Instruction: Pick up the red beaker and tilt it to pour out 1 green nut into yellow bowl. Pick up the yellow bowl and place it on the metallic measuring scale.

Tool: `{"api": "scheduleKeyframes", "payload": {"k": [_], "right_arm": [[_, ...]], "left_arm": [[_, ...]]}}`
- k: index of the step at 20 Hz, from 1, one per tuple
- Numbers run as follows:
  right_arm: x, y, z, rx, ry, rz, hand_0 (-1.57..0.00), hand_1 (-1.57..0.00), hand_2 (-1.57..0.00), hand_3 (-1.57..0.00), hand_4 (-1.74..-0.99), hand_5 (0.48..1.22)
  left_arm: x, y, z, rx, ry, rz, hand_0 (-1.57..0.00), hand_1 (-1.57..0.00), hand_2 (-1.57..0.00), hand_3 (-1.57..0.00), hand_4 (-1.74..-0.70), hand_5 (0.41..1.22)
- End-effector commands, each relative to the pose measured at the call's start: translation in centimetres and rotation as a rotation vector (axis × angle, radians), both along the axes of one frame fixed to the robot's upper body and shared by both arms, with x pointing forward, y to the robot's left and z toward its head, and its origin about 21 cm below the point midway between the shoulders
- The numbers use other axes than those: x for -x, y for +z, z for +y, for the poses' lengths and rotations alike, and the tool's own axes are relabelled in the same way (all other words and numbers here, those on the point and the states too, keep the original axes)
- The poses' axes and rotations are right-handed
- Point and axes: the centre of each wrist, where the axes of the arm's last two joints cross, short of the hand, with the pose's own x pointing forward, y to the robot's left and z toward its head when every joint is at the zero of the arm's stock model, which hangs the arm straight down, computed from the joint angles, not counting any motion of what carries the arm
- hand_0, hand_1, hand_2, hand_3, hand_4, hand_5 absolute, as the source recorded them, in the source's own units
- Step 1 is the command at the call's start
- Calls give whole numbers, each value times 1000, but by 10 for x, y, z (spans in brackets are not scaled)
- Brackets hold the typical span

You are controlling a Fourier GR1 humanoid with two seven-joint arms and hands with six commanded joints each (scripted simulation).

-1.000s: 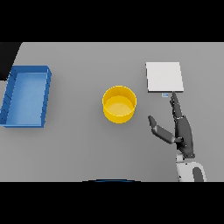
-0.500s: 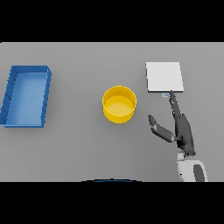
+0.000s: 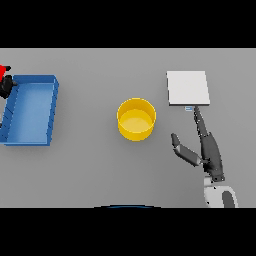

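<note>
Red beaker [image 3: 4, 69] sits at the far left edge in the left robot hand [image 3: 6, 86], whose grip we cannot tell; we should carry it level over the yellow bowl [image 3: 136, 118], tilting slowly, right robot hand [image 3: 207, 150] open.

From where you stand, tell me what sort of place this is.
Probably a lab-style weighing bench: a metallic measuring scale, a yellow bowl and a blue tray on a plain grey table.
</note>
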Motion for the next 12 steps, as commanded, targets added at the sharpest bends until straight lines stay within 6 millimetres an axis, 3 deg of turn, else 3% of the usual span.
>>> {"api": "scheduleKeyframes", "payload": {"k": [1,4,6,7,8,9,10,12], "right_arm": [[-2,0,5,-6,8,1,1,1,1,1,-1217,666],[-2,5,2,10,2,-20,1,1,1,1,-1207,665],[-3,2,1,7,3,-3,1,1,1,1,-1205,664],[0,2,-3,19,9,-17,1,1,1,1,-1202,667],[0,1,1,13,4,-13,1,1,1,1,-1197,664],[1,0,0,8,0,-6,1,1,1,1,-1192,663],[0,0,-2,7,-6,-4,1,1,1,1,-1188,663],[0,0,1,6,0,-18,1,1,1,1,-1185,665]], "left_arm": [[1,-1,0,2,10,-2,-1571,-1571,-1571,-1509,-1741,1221],[8,-16,-4,9,28,34,-1571,-1571,-1571,-1539,-1741,1117],[12,-21,-2,-6,35,59,-1571,-1571,-1571,-1551,-1741,967],[13,-21,-1,-17,26,75,-1571,-1571,-1571,-1555,-1667,908],[14,-20,0,-23,5,110,-1571,-1571,-1571,-1503,-1530,865],[17,-16,-2,-20,-34,143,-1564,-1449,-1432,-1362,-1374,830],[22,-15,-2,-6,-77,175,-1457,-1180,-1187,-1129,-1229,803],[24,-7,0,4,-120,250,-932,-755,-767,-722,-1034,758]]}}
